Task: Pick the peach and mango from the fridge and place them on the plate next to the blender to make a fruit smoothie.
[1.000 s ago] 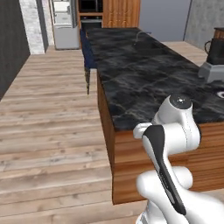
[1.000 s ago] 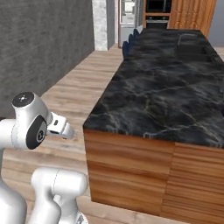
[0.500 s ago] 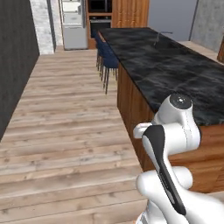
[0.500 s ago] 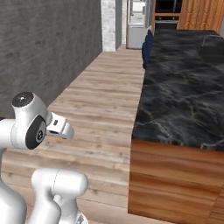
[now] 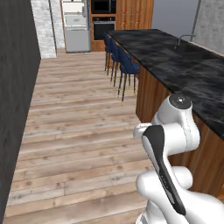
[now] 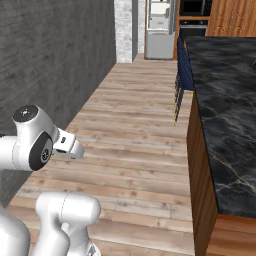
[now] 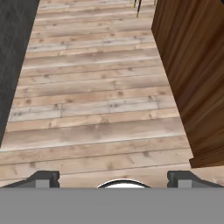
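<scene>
The grey fridge [image 5: 75, 25] stands far off at the end of the room, also in the right base view as the fridge [image 6: 161, 27]; its pale inside shows, too small to make out any contents. Peach, mango, plate and blender are out of view. My arm is folded close above the base. In the hand view my gripper [image 7: 113, 180] points down at the wooden floor, open, its two dark fingertips [image 7: 43, 178] wide apart with nothing between them.
A long island with a black marble top [image 5: 188, 70] and wooden sides [image 7: 192, 74] runs along the right, with a faucet [image 5: 183, 40]. Blue stools [image 5: 124, 65] stand at its left side. A dark grey wall [image 5: 13, 113] lines the left. Wooden floor [image 6: 135, 145] lies between.
The whole picture has shifted: the base has driven and turned, so the island has slid right and the floor and fridge lie ahead. The arm keeps its folded pose, gripper open.
</scene>
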Motion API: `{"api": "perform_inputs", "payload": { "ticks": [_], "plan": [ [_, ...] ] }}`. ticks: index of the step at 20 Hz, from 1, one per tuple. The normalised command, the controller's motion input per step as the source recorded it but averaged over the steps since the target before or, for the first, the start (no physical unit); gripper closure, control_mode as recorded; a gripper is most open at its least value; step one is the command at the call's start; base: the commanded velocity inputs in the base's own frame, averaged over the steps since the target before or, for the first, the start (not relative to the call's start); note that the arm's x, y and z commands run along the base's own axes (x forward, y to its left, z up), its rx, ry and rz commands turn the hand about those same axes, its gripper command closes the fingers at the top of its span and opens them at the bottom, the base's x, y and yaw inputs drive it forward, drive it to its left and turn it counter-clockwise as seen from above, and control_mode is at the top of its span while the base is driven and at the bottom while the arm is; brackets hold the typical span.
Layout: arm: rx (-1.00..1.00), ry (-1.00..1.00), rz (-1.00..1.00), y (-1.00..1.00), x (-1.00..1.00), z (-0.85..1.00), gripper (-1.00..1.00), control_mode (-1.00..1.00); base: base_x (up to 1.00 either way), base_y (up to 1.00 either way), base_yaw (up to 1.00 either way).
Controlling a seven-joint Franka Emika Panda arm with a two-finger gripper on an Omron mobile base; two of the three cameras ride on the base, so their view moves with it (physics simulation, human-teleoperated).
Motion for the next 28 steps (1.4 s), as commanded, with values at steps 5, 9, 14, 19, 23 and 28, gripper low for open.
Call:
{"api": "perform_inputs", "payload": {
  "ticks": [5, 9, 14, 19, 23, 28],
  "plan": [
    [0.0, 0.0, 0.0, 0.0, 0.0, 0.0, -1.0, 1.0, 1.0, 1.0, -0.18],
    [0.0, 0.0, 0.0, 0.0, 0.0, 0.0, -1.0, 1.0, 1.0, 1.0, -0.19],
    [0.0, 0.0, 0.0, 0.0, 0.0, 0.0, -1.0, 1.0, 1.0, 1.0, -0.18],
    [0.0, 0.0, 0.0, 0.0, 0.0, 0.0, -1.0, 1.0, 1.0, 0.94, -0.14],
    [0.0, 0.0, 0.0, 0.0, 0.0, 0.0, -1.0, 1.0, 1.0, 0.85, -0.13],
    [0.0, 0.0, 0.0, 0.0, 0.0, 0.0, -1.0, 1.0, 1.0, 0.77, -0.12]
  ]
}}
